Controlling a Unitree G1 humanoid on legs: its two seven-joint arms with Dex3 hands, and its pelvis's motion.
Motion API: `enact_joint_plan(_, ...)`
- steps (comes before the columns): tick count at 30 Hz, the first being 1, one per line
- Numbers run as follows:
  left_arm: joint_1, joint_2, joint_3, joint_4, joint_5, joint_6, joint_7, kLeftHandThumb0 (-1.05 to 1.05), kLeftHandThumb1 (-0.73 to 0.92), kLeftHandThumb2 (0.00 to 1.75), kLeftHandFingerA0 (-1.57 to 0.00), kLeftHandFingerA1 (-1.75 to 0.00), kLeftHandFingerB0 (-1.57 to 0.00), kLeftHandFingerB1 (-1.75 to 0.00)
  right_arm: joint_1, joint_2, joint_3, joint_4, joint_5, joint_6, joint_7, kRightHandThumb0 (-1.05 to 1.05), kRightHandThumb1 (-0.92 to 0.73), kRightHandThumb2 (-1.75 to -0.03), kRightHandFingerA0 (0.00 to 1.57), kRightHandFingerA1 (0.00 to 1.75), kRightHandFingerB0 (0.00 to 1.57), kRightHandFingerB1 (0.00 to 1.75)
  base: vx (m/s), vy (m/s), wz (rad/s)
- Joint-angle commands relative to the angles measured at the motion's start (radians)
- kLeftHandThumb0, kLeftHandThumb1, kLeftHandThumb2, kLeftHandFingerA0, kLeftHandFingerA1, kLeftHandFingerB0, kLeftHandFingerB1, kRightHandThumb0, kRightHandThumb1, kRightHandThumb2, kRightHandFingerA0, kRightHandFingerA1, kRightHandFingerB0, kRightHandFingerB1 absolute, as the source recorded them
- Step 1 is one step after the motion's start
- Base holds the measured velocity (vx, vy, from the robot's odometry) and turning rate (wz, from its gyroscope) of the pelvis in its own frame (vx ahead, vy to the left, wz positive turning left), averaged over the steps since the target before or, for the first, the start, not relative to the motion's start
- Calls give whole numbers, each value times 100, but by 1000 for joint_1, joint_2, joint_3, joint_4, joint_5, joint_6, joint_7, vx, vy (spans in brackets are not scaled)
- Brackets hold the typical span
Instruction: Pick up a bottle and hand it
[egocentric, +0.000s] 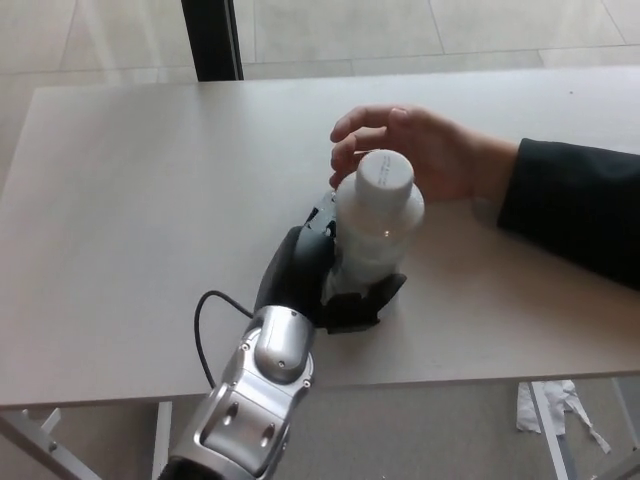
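While the silver forearm (255, 400) came up from the bottom edge of the frame with a black cable (205, 318) looping off its left side, the left hand (330, 275) was clamped on the bottle (375, 225). Thumb (375, 300) wrapped across the near side of the bottle's base; the other black fingers sat behind it on the left, mostly hidden. Bottle was translucent white with a white cap (385, 172), upright, cap tilted slightly toward the camera. Couldn't tell from this angle whether its base was touching the table (130, 180) or lifted just off it. It sat right of centre over the tabletop, toward the near half.

Right hand wasn't visible anywhere.

Just behind the bottle was a person's hand (430, 150), on its side, fingers curled and spread, fingertips near the cap. Cap overlapped the fingers in the picture, so contact vs. a small gap couldn't be judged. Dark sleeve (570, 205) ran from the wrist out to the right edge.

Table was a plain pale grey slab, nothing else on it. Below its near edge at lower right, a crumpled white scrap (555, 405) lay on the floor. Past the far edge: light floor tiles (400, 30) and a dark vertical post (212, 38) at top, left of centre.
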Motion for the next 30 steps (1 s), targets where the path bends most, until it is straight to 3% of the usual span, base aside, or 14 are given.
enact_joint_plan(1, 31, -112, 22, 202, 127, -178, 460, -9, 65, 108, -92, -175, -87, -151, 2, -15, -7, 12, -11, -5, -31, -60, -67, -63, 119, 152, 35, 54, 0, 0, 0)
enact_joint_plan(3, 24, -119, 43, 201, 102, -203, 442, -13, 68, 107, -88, -175, -71, -170, 3, -18, -10, 24, -10, -8, -31, -57, -48, -96, 130, 131, 34, 62, 0, 0, 0)
enact_joint_plan(11, -20, -126, 66, 174, 73, -176, 415, -12, 70, 101, -88, -175, -79, -160, -2, -25, -3, 61, -27, -41, -31, -55, -49, -98, 131, 131, 33, 62, 0, 0, 0)
enact_joint_plan(13, -28, -125, 69, 179, 69, -179, 413, -10, 68, 105, -88, -175, -79, -161, -3, -25, -4, 64, -26, -41, -29, -57, -70, -65, 118, 143, 33, 53, 0, 0, 0)
enact_joint_plan(17, -90, -106, 92, 192, 52, -189, 390, -4, 54, 125, -89, -175, -83, -161, 4, -20, 0, 42, -30, -19, -38, -58, -71, -64, 117, 146, 33, 52, 0, 0, 0)
enact_joint_plan(19, -133, -93, 109, 187, 37, -178, 357, -15, 56, 120, -117, -148, -100, -134, -7, -29, 1, 72, -34, -41, -28, -57, -49, -97, 131, 131, 32, 61, 0, 0, 0)
enact_joint_plan(20, -159, -90, 122, 191, 35, -174, 352, -10, 56, 124, -87, -175, -79, -164, -11, -32, 0, 73, -29, -32, -25, -59, -70, -64, 115, 145, 34, 53, 0, 0, 0)
enact_joint_plan(22, -206, -89, 146, 192, 26, -155, 331, -9, 52, 128, -86, -175, -78, -166, -14, -39, 3, 67, -30, -21, -23, -58, -69, -63, 120, 145, 33, 54, 0, 0, 0)
enact_joint_plan(25, -293, -78, 168, 219, 29, -128, 314, -7, 48, 131, -90, -175, -83, -162, -9, -36, 8, 44, -33, -8, -27, -58, -69, -64, 115, 145, 34, 54, 0, 0, 0)
enact_joint_plan(26, -312, -77, 178, 228, 24, -124, 308, -8, 46, 132, -90, -175, -83, -160, -11, -35, 8, 45, -30, -14, -20, -54, -48, -97, 130, 131, 33, 63, 0, 0, 0)
enact_joint_plan(27, -328, -76, 184, 235, 21, -120, 305, -8, 44, 136, -92, -174, -83, -156, -12, -34, 11, 43, -35, -18, -23, -58, -69, -64, 115, 146, 34, 55, 0, 0, 0)
enact_joint_plan(28, -349, -75, 189, 248, 18, -118, 303, -9, 45, 131, -92, -173, -85, -157, -10, -30, 14, 34, -42, -13, -32, -59, -69, -64, 115, 149, 34, 56, 0, 0, 0)
enact_joint_plan(29, -386, -74, 194, 270, 10, -101, 288, -12, 44, 133, -92, -171, -83, -153, -6, -25, 14, 18, -35, -1, -30, -56, -49, -98, 127, 132, 33, 62, 0, 0, 0)
enact_joint_plan(30, -404, -75, 198, 287, 6, -99, 281, -13, 46, 128, -92, -172, -84, -153, -5, -26, 16, 15, -39, 0, -32, -58, -70, -65, 108, 152, 34, 56, 0, 0, 0)
